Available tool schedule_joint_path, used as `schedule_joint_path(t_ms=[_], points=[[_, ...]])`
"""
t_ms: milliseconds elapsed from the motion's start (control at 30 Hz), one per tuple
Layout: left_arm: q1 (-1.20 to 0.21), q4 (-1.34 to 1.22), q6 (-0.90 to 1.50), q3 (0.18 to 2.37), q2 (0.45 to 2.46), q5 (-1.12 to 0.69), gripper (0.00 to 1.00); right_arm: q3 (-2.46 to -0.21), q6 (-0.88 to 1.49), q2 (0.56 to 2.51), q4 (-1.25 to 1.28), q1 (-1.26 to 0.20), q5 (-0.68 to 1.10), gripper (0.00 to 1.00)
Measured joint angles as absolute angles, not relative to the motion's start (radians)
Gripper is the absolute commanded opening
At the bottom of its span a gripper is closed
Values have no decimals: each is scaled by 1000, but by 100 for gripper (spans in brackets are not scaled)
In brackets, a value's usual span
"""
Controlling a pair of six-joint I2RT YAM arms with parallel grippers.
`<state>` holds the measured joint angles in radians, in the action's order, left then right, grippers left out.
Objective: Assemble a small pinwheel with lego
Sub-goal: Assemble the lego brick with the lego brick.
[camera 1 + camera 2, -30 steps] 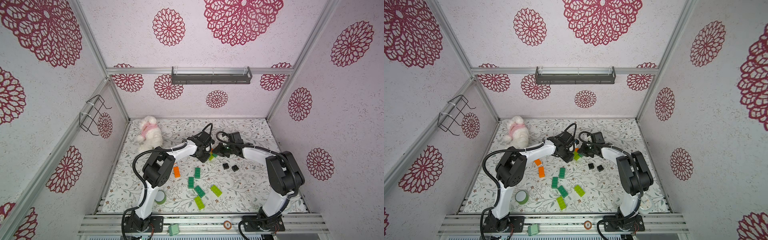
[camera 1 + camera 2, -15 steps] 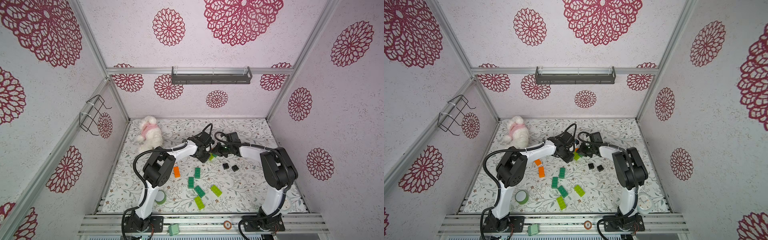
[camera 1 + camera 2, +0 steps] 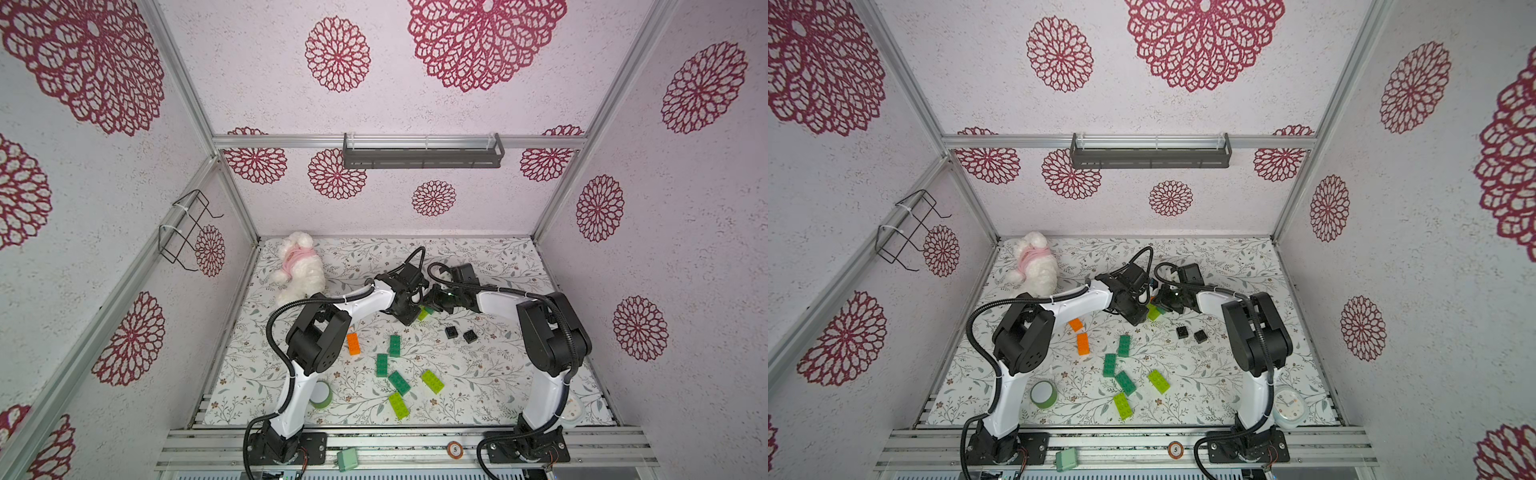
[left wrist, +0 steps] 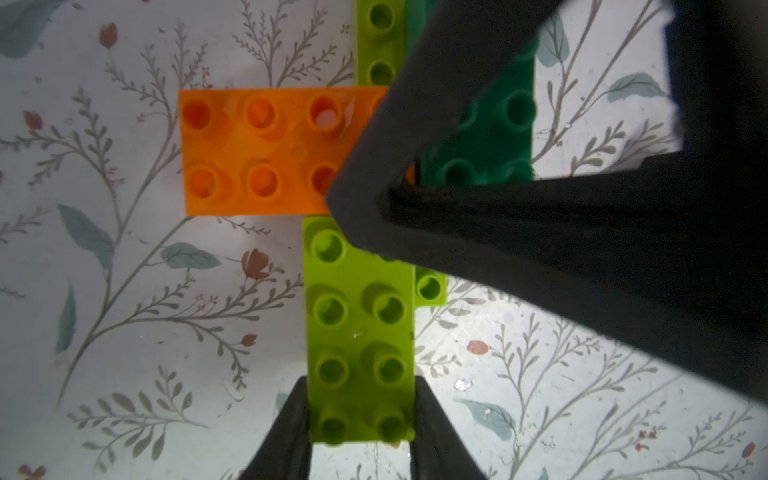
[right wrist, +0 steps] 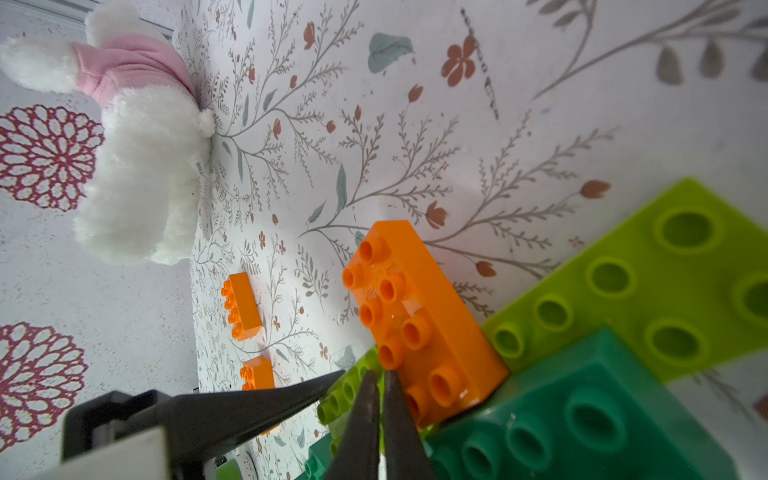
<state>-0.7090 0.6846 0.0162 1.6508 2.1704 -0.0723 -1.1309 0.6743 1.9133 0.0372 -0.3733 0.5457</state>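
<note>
In the left wrist view my left gripper (image 4: 360, 388) is shut on one end of a lime green lego brick (image 4: 359, 332). It joins an orange brick (image 4: 257, 151) and a dark green brick (image 4: 498, 133) in a flat cluster. My right gripper (image 5: 380, 374) is shut and holds nothing; its tips rest by the orange brick (image 5: 415, 316), beside the dark green brick (image 5: 582, 407). In both top views the grippers meet over this cluster (image 3: 424, 312) at mid-table. Loose lego lies nearer the front: an orange brick (image 3: 353, 344), green bricks (image 3: 395, 345) and two black squares (image 3: 451, 331).
A white plush toy (image 3: 297, 270) sits at the back left. A green tape roll (image 3: 322, 394) lies by the left arm's base, a round clock (image 3: 1287, 406) by the right arm's base, and a mint-green box (image 3: 347, 459) on the front rail.
My right arm has shifted a little to the left, bringing its shut gripper closer to the cluster. The left gripper and its brick have not moved.
</note>
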Motion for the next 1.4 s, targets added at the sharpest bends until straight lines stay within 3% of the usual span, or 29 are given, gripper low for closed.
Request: schedule_joint_path(t_ms=[600,1400], points=[[-715,685,16,1654,2173,-65,34,-1069,591,1849,57,-415,386,8],[-721,679,17,1654,2173,-53,34,-1065,675,1837,97,-382,529,9]])
